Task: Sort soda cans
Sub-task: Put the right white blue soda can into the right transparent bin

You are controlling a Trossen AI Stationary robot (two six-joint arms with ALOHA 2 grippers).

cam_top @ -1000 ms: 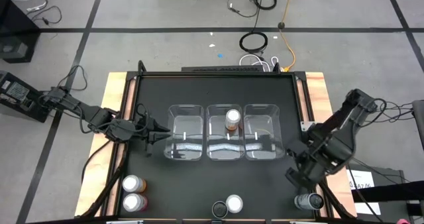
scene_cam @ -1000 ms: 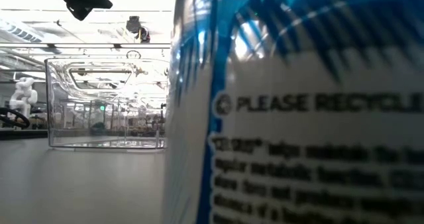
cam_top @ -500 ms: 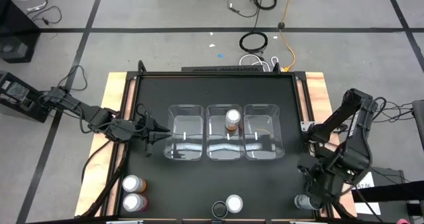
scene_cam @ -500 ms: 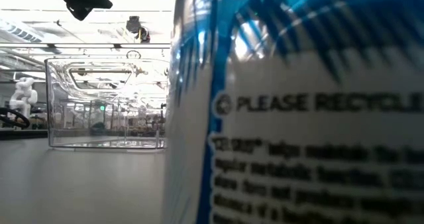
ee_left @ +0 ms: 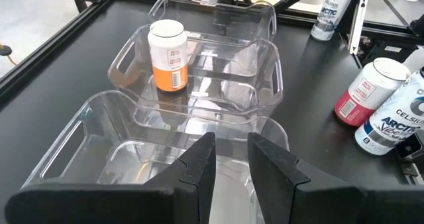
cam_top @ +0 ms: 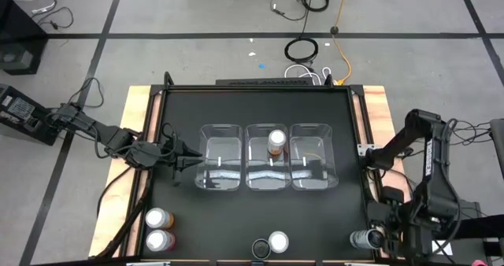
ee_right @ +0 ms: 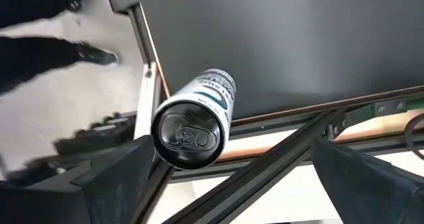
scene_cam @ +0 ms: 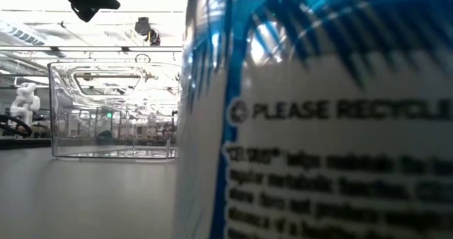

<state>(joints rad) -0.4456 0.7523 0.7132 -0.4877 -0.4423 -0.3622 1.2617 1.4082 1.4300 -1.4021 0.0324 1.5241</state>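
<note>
The right gripper (cam_top: 387, 236) stands at the lower right of the high view, with its fingers spread as wide as they go and holding nothing. Between them, in its wrist view, the black top of a white soda can (ee_right: 190, 132) faces the camera. The can (cam_top: 365, 239) stands at the table's near right corner, very close to the frame rail (ee_right: 148, 78).

I think the risk is here: if the gripper comes down a little off centre, one finger may hit the rail or push the can off the edge.

The left gripper (cam_top: 197, 161) waits at the centre left, over the left clear bin (cam_top: 206, 132), fingers nearly together and empty. One orange can (cam_top: 276, 142) is in the middle bin (cam_top: 250, 131). Two cans (cam_top: 159, 228) stand at the lower left and one blue-and-white can (cam_top: 278, 241) at the bottom centre.
</note>
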